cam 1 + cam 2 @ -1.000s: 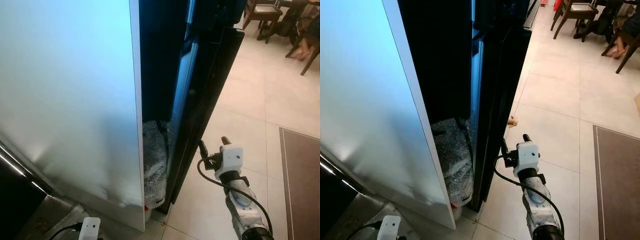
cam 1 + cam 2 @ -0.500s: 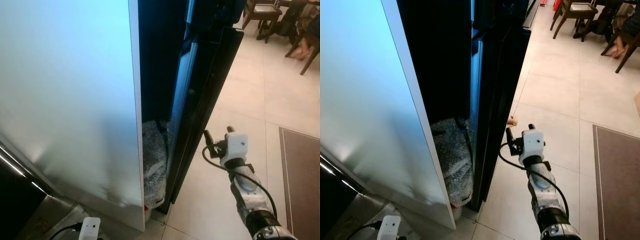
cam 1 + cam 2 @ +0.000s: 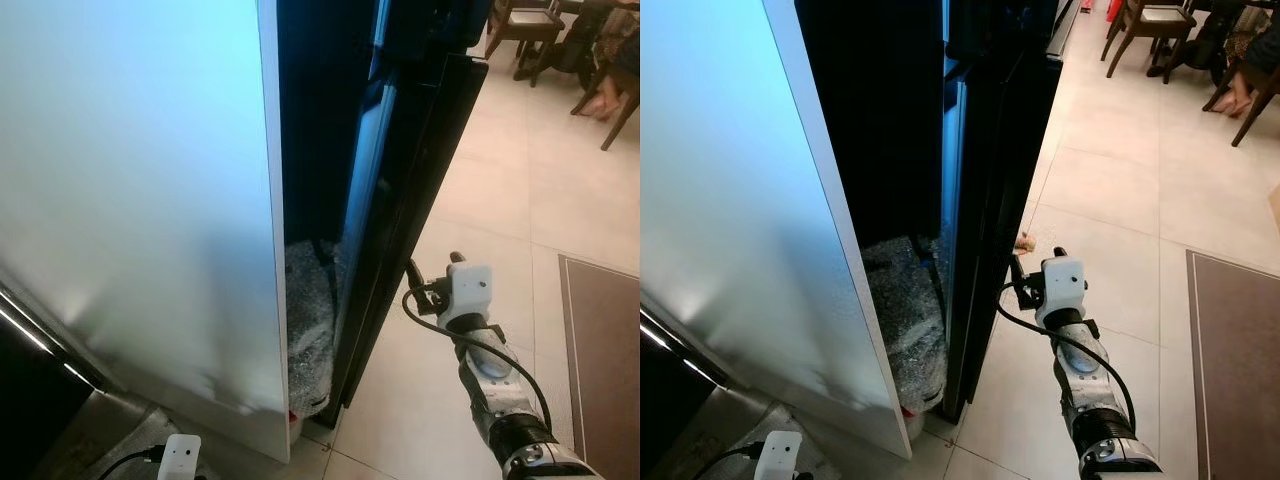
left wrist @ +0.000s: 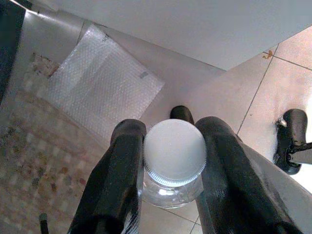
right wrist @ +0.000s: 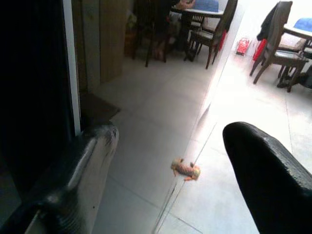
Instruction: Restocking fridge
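The fridge stands with its pale side panel (image 3: 150, 200) on my left and its glossy black door (image 3: 420, 170) slightly ajar, a dark gap between them. My right gripper (image 3: 433, 268) hovers open just right of the door's lower edge, one finger (image 5: 73, 180) close to the dark door and nothing between the fingers. Low at my left, my left gripper (image 4: 173, 131) is shut on a clear bottle with a white cap (image 4: 174, 151), held above the floor. The white wrist block of that arm (image 3: 178, 455) shows at the bottom edge.
Bubble wrap (image 3: 308, 320) fills the bottom of the gap, and another sheet (image 4: 102, 87) lies on the floor. A small brown object (image 3: 1025, 240) lies on the tiles by the door. A rug (image 3: 600, 340) is at right; chairs (image 3: 525, 25) and a person's foot (image 3: 600, 100) are farther back.
My right gripper has risen a little and moved forward, closer to the door's edge. The left arm and the fridge door have not moved.
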You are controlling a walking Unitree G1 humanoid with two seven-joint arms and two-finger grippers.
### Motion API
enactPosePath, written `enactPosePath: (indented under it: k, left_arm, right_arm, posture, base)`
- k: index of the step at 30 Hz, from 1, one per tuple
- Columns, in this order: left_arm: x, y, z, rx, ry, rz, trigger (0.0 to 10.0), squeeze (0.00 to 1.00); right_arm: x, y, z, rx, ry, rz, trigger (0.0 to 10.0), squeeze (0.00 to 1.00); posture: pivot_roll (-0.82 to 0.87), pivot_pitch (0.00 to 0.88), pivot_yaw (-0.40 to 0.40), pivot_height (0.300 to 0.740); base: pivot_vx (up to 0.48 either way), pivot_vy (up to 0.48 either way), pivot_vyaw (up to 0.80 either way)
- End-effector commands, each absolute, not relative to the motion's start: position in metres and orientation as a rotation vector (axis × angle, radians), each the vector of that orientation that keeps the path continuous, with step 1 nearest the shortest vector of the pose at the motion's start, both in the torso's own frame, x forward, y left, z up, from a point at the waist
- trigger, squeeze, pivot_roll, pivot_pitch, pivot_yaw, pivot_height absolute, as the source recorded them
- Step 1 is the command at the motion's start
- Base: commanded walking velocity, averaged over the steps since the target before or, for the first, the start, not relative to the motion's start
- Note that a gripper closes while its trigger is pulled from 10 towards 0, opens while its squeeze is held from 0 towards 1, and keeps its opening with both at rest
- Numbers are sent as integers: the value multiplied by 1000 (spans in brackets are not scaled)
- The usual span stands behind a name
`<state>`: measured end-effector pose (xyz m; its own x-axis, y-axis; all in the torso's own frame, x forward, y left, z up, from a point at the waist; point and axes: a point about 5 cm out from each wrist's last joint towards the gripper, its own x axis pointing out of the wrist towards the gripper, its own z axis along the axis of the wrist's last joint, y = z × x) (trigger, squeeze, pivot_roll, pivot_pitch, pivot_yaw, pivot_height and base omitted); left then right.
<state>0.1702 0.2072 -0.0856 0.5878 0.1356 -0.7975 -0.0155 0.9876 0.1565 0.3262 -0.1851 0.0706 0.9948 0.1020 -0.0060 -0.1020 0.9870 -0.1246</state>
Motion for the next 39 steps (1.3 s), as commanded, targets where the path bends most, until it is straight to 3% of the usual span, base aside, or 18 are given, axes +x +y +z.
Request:
enactPosePath:
  k: [1, 10, 19, 24, 32, 39]
  left_arm:
    - [166, 204, -88, 145, 956, 70, 10000, 0]
    - [166, 204, -88, 143, 955, 71, 10000, 0]
    - [166, 204, -88, 144, 955, 71, 10000, 0]
    - [166, 204, -88, 143, 955, 72, 10000, 0]
    - [166, 204, -88, 149, 956, 66, 10000, 0]
    - [167, 204, -88, 153, 954, 64, 10000, 0]
  right_arm:
    - [327, -192, 72, -149, -2, 76, 10000, 0]
    - [325, -212, 71, -187, 19, -30, 10000, 0]
    - [323, -212, 70, -199, 15, -46, 10000, 0]
    - [307, -212, 56, -229, 24, -103, 10000, 0]
    - [267, -184, 38, -141, 10, 156, 10000, 0]
    - [268, -177, 43, -129, 10, 241, 10000, 0]
  posture:
    - [-104, 61, -44, 740]
    - [-103, 61, -47, 740]
    - [-104, 60, -47, 740]
    - [-104, 60, -55, 740]
    - [-120, 65, -53, 740]
    - [-120, 60, -55, 740]
  base:
    - [0, 0, 0]
    - [0, 0, 0]
    - [0, 0, 0]
    - [0, 0, 0]
    - [0, 0, 0]
    - [0, 0, 0]
